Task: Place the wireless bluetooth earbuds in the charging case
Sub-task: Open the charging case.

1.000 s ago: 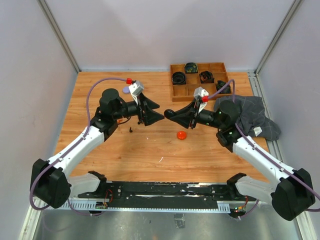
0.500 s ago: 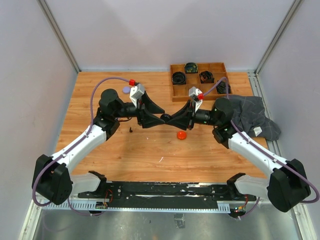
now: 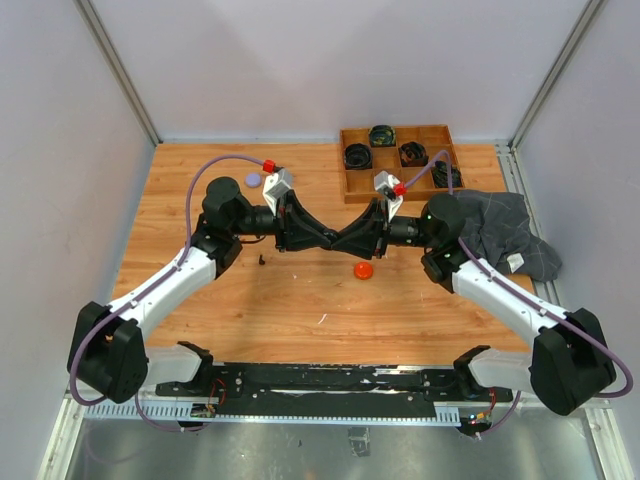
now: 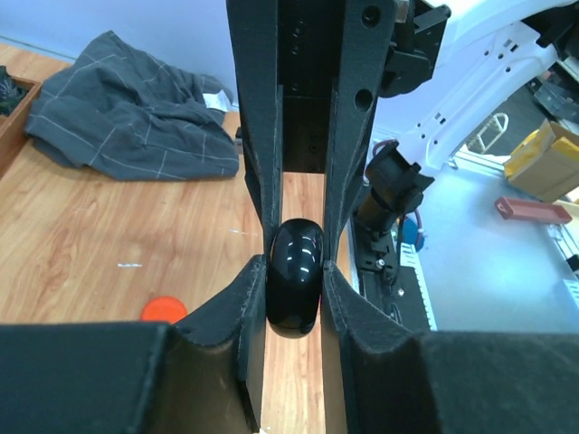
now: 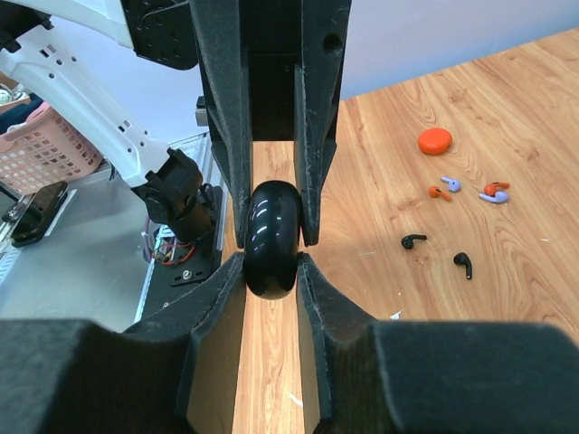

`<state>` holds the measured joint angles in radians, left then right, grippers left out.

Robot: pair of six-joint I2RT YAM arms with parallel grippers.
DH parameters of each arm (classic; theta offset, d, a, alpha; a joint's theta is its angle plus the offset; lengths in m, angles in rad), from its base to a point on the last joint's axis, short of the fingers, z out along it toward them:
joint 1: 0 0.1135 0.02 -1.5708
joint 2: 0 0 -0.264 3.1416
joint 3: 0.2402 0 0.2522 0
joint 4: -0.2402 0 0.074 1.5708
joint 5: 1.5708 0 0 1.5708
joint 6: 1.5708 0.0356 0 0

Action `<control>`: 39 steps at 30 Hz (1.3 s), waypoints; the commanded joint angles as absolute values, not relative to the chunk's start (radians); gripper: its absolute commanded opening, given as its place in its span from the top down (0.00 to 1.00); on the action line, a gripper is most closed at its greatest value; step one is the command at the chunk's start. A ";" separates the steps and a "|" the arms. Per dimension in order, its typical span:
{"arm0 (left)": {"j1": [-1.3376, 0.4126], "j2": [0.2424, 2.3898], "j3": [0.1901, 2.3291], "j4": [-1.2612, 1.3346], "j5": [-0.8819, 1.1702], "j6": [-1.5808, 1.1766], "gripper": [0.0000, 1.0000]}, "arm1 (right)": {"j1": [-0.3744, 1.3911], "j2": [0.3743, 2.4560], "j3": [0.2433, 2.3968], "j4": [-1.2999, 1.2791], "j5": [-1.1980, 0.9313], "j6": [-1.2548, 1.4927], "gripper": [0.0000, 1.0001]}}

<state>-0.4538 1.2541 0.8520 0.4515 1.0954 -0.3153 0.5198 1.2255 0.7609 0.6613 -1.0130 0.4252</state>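
A glossy black charging case [image 4: 295, 287] hangs above the table's middle, pinched from both sides. My left gripper [image 4: 295, 271] is shut on its near end. My right gripper [image 5: 271, 267] is shut on the same case [image 5: 272, 237] from the opposite side. In the top view the two grippers meet tip to tip, left [image 3: 325, 238] and right [image 3: 346, 240], and the case is hidden between them. Several earbuds lie loose on the wood: two black ones [image 5: 412, 240] [image 5: 463, 263], two orange ones [image 5: 438, 192], two lilac ones [image 5: 450, 183].
An orange round case [image 3: 363, 270] lies just in front of the grippers. A lilac round case [image 3: 253, 180] sits at the back left. A wooden tray [image 3: 396, 129] with compartments stands at the back. A grey cloth [image 3: 505, 235] lies at the right.
Both arms moved inward until their tips met. My left gripper went from open to shut on the black case that the right gripper was holding.
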 commanded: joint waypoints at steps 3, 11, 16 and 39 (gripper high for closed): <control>-0.459 1.234 0.835 0.482 1.078 -0.332 0.93 | 0.513 1.230 0.784 0.725 -1.020 0.426 0.84; -0.474 1.176 0.796 0.485 0.947 -0.347 1.00 | 0.547 1.208 0.739 0.742 -0.943 0.372 0.59; -0.485 1.149 0.775 0.509 0.887 -0.376 1.00 | 0.556 1.200 0.697 0.807 -0.894 0.372 0.58; -0.538 1.143 0.757 0.578 0.857 -0.395 0.84 | 0.557 1.245 0.664 1.009 -0.921 0.455 0.85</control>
